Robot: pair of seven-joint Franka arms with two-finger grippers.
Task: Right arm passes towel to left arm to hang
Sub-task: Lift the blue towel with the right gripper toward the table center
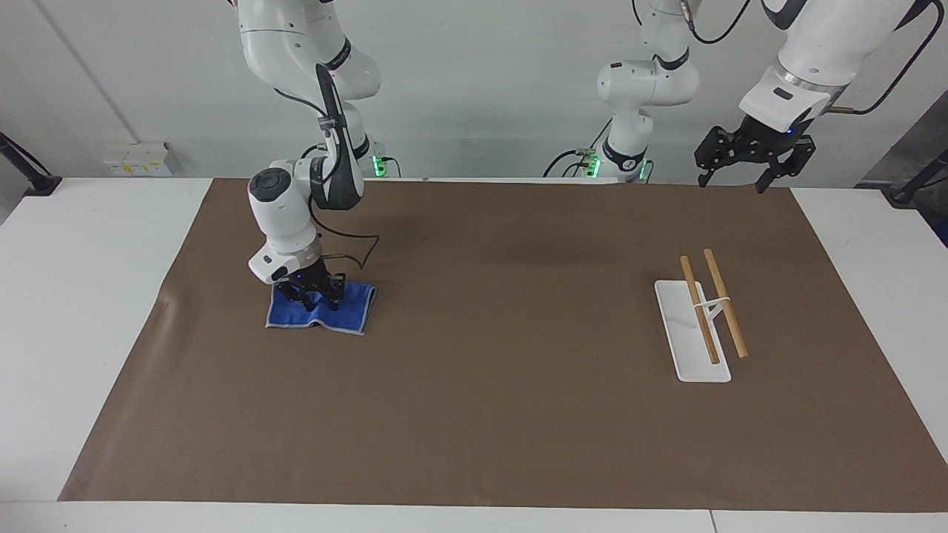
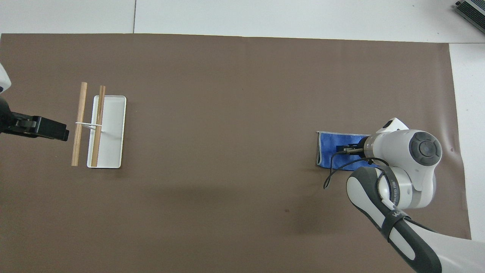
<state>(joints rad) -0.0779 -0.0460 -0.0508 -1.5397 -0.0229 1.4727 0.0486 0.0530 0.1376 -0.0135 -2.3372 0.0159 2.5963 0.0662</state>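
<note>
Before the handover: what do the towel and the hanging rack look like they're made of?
The towel looks like soft cloth, bright blue with pale stitched edging; it puckers where the right gripper pinches it. The rack seems to have two matte, wood-coloured rods over a smooth white base, plastic or coated metal; I can't tell which. The left gripper waits open.

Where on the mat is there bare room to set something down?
The wide stretch of brown mat between the towel and the white rack is bare, as is the strip nearest the facing camera. It is crowded at the towel, where the right gripper presses on it. The left gripper hangs over the mat's edge.
</note>
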